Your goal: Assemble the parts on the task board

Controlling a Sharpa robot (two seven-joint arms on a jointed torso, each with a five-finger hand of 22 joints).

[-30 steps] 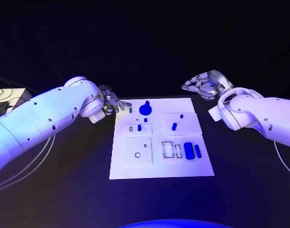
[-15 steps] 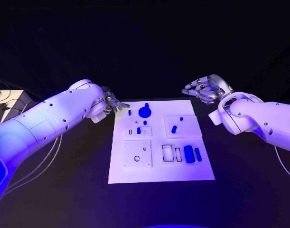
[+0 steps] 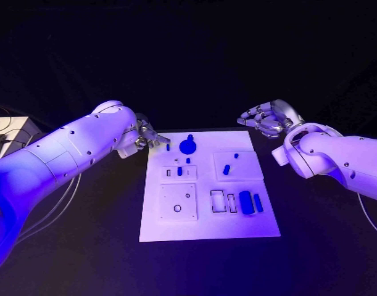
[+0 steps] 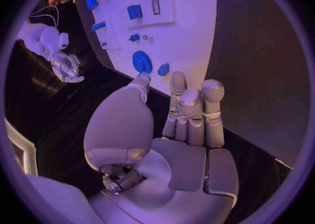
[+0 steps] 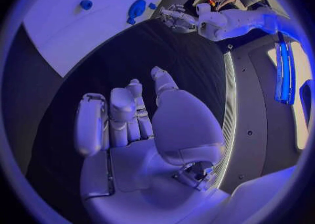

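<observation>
In the head view the task board (image 3: 208, 206) lies flat in the middle of the black table (image 3: 81, 246), and both hands hang near its far corners: the left hand (image 3: 144, 138) just beside the far left corner, the right hand (image 3: 265, 119) off the far right corner, well apart from it. Neither holds anything; the left hand's fingers reach loosely toward the board, the right hand's fingers are bent but apart. On the board I count about eight blue parts: a large round part (image 3: 188, 147) at the far edge, three small pegs close around it, two short pegs (image 3: 226, 169) on the right-hand tile, and two long bars (image 3: 246, 202) side by side at the near right; the smallest may hide others. They look like stiff, light, smooth plastic, so a pinch across the narrow sides of a bar, or across the round part's rim, seems safest against slipping. In the left wrist view the left hand's fingers (image 4: 190, 113) are bent and apart from the thumb, empty, with the round part just past the fingertips. In the right wrist view the right hand is likewise empty, fingers raised and spread from the thumb over bare table, the board's corner well beyond.
</observation>
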